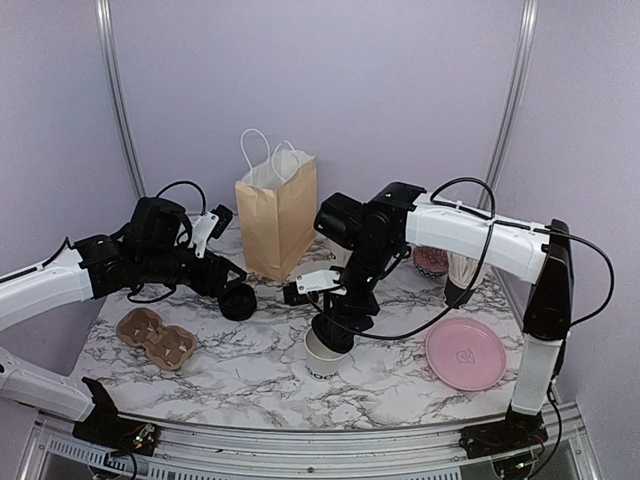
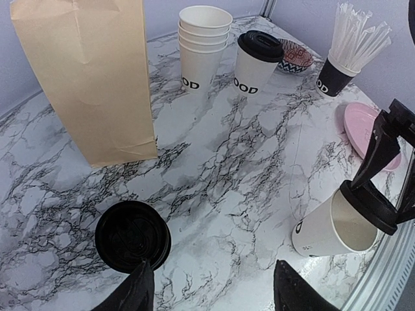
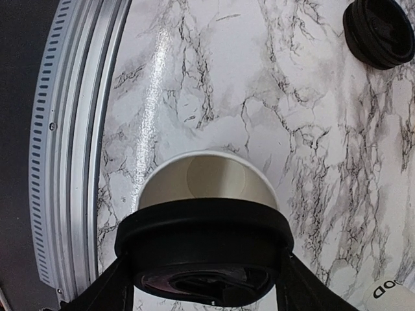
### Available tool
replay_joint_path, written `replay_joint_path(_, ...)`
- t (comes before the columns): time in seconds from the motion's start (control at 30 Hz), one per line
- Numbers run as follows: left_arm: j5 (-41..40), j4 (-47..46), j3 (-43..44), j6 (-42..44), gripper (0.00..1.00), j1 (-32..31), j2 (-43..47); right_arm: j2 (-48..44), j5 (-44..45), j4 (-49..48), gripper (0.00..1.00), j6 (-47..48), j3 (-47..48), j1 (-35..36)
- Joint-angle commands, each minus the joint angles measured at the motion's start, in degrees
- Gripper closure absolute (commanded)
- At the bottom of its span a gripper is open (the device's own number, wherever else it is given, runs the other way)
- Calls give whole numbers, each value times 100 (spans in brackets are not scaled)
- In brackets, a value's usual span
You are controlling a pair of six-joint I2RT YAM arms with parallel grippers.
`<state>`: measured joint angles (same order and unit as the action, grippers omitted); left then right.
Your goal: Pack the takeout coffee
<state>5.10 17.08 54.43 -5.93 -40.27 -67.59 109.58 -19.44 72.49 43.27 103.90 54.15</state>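
Observation:
The takeout coffee (image 2: 256, 61), a white cup with a black lid and dark lettering, stands at the back of the table in the left wrist view; the right arm hides it from above. My right gripper (image 3: 206, 285) (image 1: 335, 322) grips a loose black lid (image 3: 204, 249), held tilted over the near rim of an open white cup (image 3: 206, 180) (image 1: 322, 357) (image 2: 327, 227). My left gripper (image 2: 217, 291) (image 1: 228, 282) is open and empty, over the marble beside a stack of black lids (image 2: 131, 234) (image 1: 238, 301). A brown paper bag (image 1: 277, 212) (image 2: 91, 78) stands at the back.
A stack of lidless white cups (image 2: 203, 45) stands beside the lidded cup. A brown cup carrier (image 1: 155, 337) lies front left. A pink plate (image 1: 465, 353), a dark cup of straws (image 2: 343, 58) and a patterned bowl (image 1: 431, 261) are on the right. The metal table edge (image 3: 71, 162) runs close by.

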Motion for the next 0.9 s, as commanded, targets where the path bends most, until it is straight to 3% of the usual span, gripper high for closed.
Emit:
replay_joint_path(0.0, 46, -2, -39, 80, 37, 29, -69, 134, 26, 17, 34, -46, 139, 144)
replay_joint_path(0.1, 37, 6, -38, 76, 37, 28, -88, 133, 49, 19, 26, -46, 184, 165)
replay_joint_path(0.17, 26, 15, -46, 67, 37, 28, -113, 98, 43, 8, 9, -63, 248, 160)
replay_joint_path(0.43, -268, 13, 43, -400, 37, 28, -347, -360, 50, -264, 1, -213, 276, 76)
replay_joint_path(0.63, -60, -170, 20, -2038, 44, -164, -573, -1114, -83, -1497, 1, -824, -830, -448)
replay_joint_path(0.77, 208, -579, -187, -3041, 43, -585, -593, -1394, -945, -2007, 1, -1441, -1469, -1196)
replay_joint_path(0.87, 434, -1018, -423, -3699, 42, -847, -705, -1426, -2015, -2159, 18, -1771, -1939, -1730)
